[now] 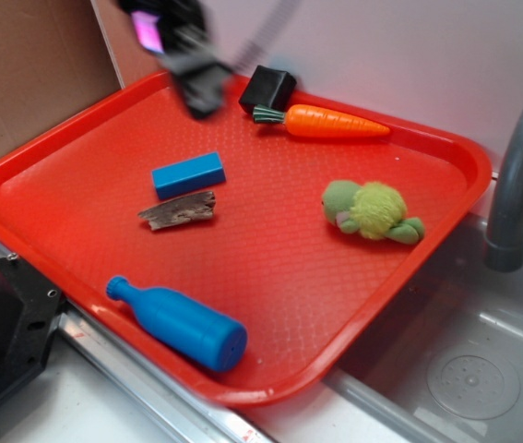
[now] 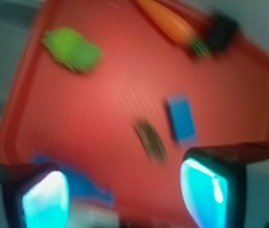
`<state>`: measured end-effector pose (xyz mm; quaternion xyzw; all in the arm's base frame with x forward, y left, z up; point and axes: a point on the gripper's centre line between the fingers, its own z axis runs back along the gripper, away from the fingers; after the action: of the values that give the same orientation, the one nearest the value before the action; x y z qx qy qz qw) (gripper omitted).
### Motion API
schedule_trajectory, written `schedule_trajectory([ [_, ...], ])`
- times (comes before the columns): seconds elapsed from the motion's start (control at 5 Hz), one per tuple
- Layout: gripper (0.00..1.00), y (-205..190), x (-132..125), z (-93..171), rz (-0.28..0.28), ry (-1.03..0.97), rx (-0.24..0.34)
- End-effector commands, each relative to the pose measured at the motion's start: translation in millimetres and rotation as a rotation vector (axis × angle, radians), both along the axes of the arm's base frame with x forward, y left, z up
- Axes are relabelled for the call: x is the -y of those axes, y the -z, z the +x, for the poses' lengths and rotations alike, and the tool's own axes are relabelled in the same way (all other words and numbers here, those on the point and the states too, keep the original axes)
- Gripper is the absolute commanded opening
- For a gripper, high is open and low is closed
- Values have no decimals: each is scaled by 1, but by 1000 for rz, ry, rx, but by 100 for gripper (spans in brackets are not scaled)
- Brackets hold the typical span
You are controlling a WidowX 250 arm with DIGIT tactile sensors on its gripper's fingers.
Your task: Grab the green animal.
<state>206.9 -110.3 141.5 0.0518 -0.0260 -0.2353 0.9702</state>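
Nothing is pinched yet: the claw is hanging spread and empty above the tray's far corner, in the approach step. The turtle is lying well off to its side, past the carrot. Next, it is needing to cross over and descend.

Blurred red tray, green animal upper left, claw fingers apart, empty

Pale wall at far side; brown cardboard panel far left; grey sink basin near right; grey faucet right.
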Motion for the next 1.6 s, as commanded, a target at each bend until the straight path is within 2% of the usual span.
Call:
schedule_trajectory([
  [0.0, 100, 30, 26, 70, -32, 503, 124],
  [0.2, 100, 31, 18, 76, -72, 751, 128],
  [0.6, 100, 31, 18, 76, -72, 751, 128],
  [0.8, 100, 49, 23, 63, -133, 618, 6],
  [1.2, 100, 82, 56, 51, -122, 703, -92],
  [1.4, 100, 81, 69, 57, -57, 782, -14],
])
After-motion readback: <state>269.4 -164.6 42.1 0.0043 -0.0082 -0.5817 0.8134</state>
